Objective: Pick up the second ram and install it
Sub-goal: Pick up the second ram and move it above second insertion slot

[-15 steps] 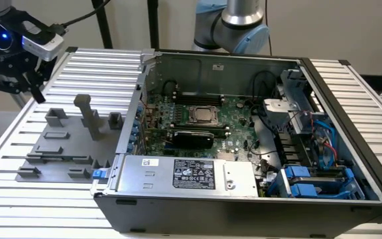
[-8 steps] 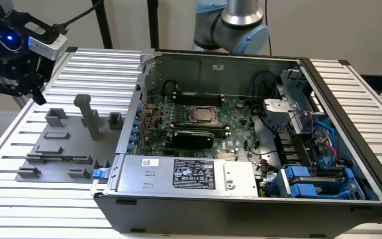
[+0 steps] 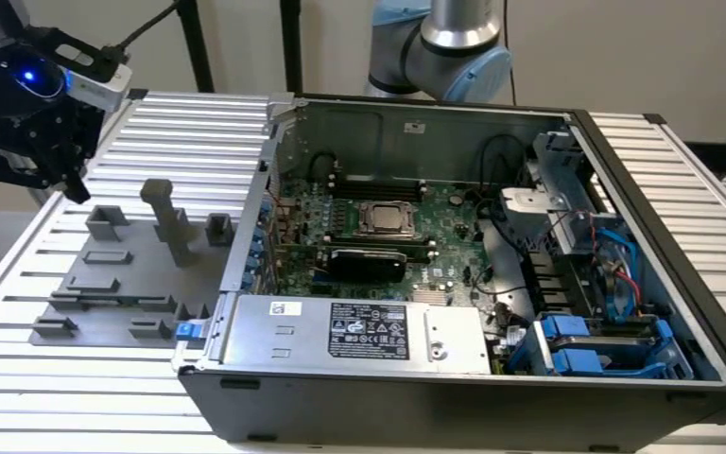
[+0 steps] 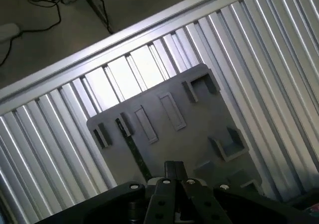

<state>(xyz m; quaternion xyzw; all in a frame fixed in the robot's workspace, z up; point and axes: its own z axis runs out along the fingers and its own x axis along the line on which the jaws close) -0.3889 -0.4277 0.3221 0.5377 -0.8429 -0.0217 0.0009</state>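
**Asker:** Where does the second ram [image 4: 131, 148] lie from you?

**Me:** Below me and a little ahead. It is a thin dark strip in the grey holder plate [image 3: 129, 276], close to one of the plate's edges. My pincer [image 3: 48, 175] hangs in the air above the plate's far corner, on the exterior view's left, and touches nothing that I can make out.

**Asker:** Which way does its long axis run?

**Me:** In the wrist view it runs parallel to the two slotted blocks [image 4: 172, 112] just beside it, and one end points back toward my pincer. I am looking along the stick more than across it. I judge that a grasp turns on this line: my pincer would have to close across the thin sides, not along the length.

**Asker:** Is the pincer spread or pressed together?

**Me:** It is pressed together. I see nothing carried in it.

**Asker:** And the place the stick is meant for?

**Me:** The open computer case [image 3: 401, 132] stands on the slatted worktop [image 3: 199, 123], just beside the plate on the exterior view's right. Its long black memory slots [image 3: 376, 189] lie near the far wall, well apart from my pincer. The stick is not yet lifted, so I judge the pick-up not yet made.
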